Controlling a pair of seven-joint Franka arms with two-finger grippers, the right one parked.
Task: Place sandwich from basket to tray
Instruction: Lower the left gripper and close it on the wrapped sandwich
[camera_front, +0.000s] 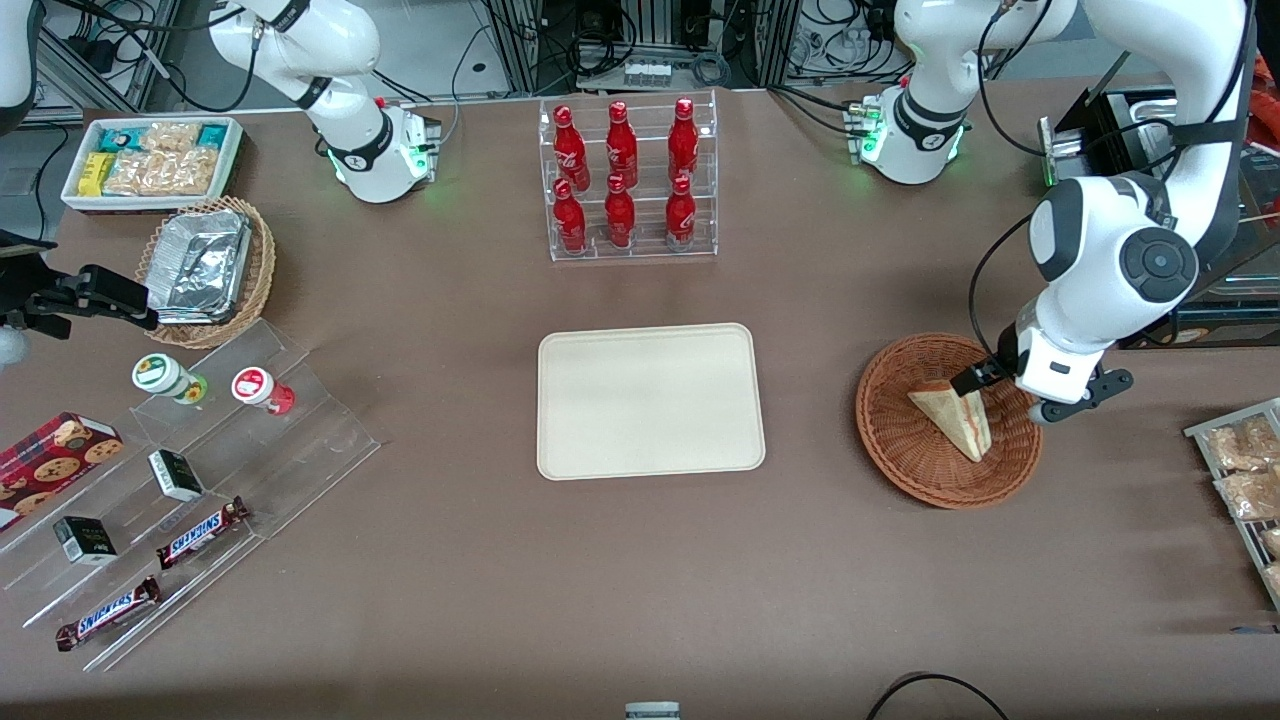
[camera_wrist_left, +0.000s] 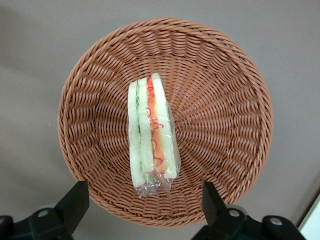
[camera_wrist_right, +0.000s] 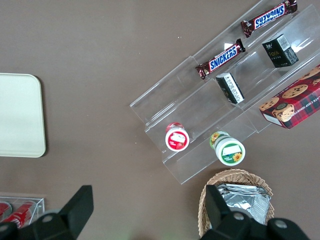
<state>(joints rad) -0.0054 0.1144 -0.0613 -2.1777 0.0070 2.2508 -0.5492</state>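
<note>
My end effector (camera_wrist_left: 142, 207) hung above the basket (camera_wrist_left: 220, 130), its fingers wide apart, with the sandwich (camera_wrist_left: 151, 132) lying just below.

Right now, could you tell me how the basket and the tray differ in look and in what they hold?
The basket is round, reddish-brown woven wicker; the tray is a flat, smooth, cream rectangle with rounded corners. The basket holds the sandwich, wrapped in clear film; the tray holds nothing. The gripper hovers open over the basket, none over the tray. The tray looks larger than the basket. Both are shallow and rest on the brown table.
</note>
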